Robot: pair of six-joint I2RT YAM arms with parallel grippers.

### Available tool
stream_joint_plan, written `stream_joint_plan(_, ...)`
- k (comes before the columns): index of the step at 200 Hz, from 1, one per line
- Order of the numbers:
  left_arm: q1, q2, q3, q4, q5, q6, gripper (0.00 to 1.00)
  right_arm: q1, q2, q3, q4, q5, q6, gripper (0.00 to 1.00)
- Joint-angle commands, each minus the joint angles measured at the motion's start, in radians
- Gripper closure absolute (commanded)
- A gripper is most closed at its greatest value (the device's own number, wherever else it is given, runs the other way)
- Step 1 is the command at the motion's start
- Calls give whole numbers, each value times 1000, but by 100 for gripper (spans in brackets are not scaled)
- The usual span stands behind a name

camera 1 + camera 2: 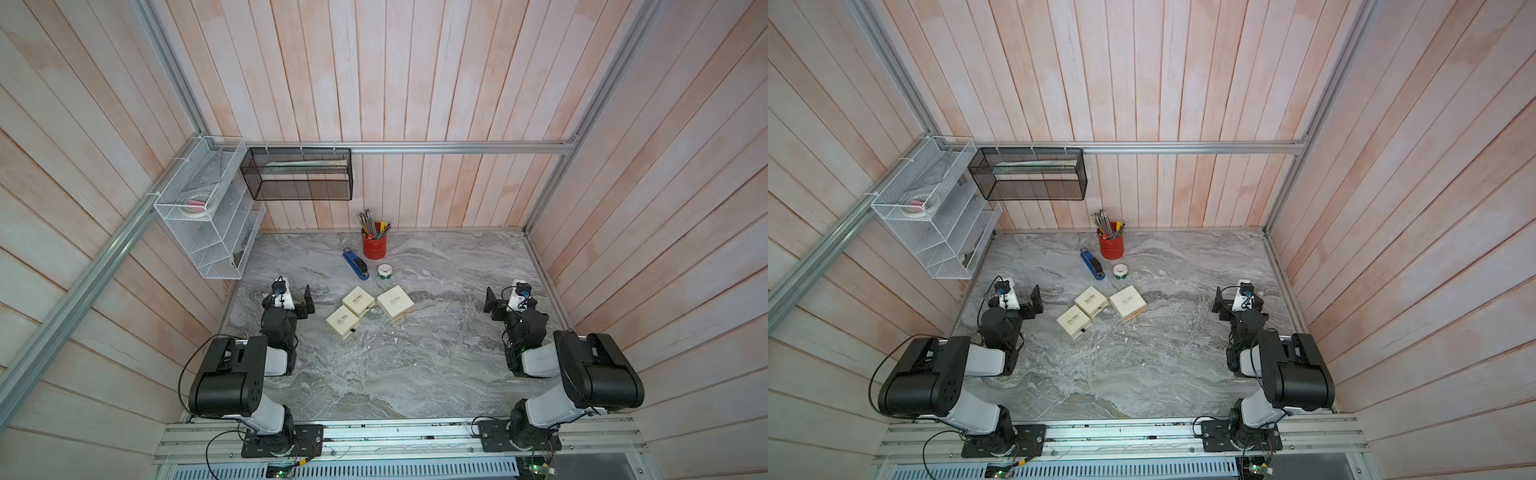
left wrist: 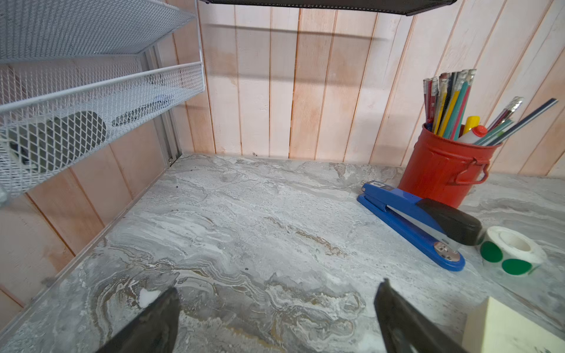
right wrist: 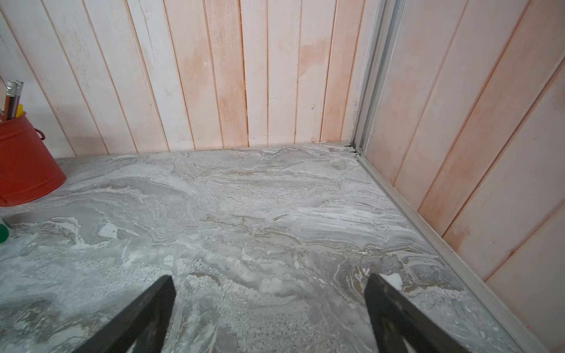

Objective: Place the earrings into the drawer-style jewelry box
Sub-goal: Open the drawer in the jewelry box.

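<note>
Setting: grey marble-look tabletop [image 1: 374,374], boxed in by pale pink plank walls [image 1: 415,83], pretty tidy tbh.
Top views, clutter: red pencil can [image 1: 374,245], blue stapler [image 1: 355,266] and sticker roll [image 1: 385,271] just above centre frame. White mesh rack [image 1: 199,216] and black mesh basket [image 1: 299,174] up on the walls, upper left.
Top views, boxes: three cream ones bunched at centre frame. Left box [image 1: 343,322] and middle box [image 1: 357,301] touching or nearly so, right box [image 1: 395,305] just beside. All apparently closed, no drawer pulled out as far as can be told.
Top views, earrings: not clearly made out. A few pale specks [image 1: 1126,340] just below the boxes in frame, possibly them, too small to call.
Top views, arms: left gripper [image 1: 306,302] left of the boxes, right gripper [image 1: 490,301] well off to the right, neither touching anything.
Left wrist view: jaws spread wide, nothing between them but bare marble. Stapler, can and roll ahead, a cream box corner close by.
Right wrist view: same deal, spread wide and empty. Marble and wall corner ahead, plus a slice of the can.
Progress: basically zero. Nothing picked up, no drawer opened, nothing in any box.
Left to do, best guess: slide a drawer out, fetch the earrings, drop them in, push it shut.
</note>
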Motion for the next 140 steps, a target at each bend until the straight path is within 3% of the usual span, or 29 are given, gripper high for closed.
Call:
stream_joint_plan(1, -4, 10, -4, 16, 12, 2, 0, -3, 8, -5, 28, -6, 0, 2)
stream_joint_plan(140, -4, 8, -5, 16, 13, 3, 0, -3, 8, 0, 21, 13, 6, 2)
